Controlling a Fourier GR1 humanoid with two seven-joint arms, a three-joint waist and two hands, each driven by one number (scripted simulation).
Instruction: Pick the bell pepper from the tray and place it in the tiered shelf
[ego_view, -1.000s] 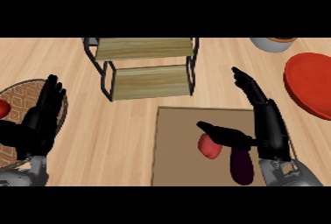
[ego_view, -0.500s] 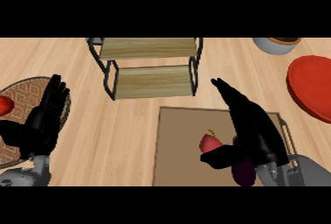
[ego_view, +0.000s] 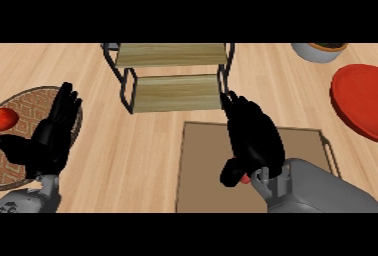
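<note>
Right hand (ego_view: 253, 140) over tray (ego_view: 203, 165), fingers straight, covering bell pepper (ego_view: 244, 178).

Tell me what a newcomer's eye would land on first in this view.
First the black right hand, low over the flat brown tray at centre-right, with a sliver of the red bell pepper showing beneath it. Next the two-tier wooden shelf with a dark metal frame at top centre. Then the big red round plate at the right edge and the open black left hand resting at the left.
</note>
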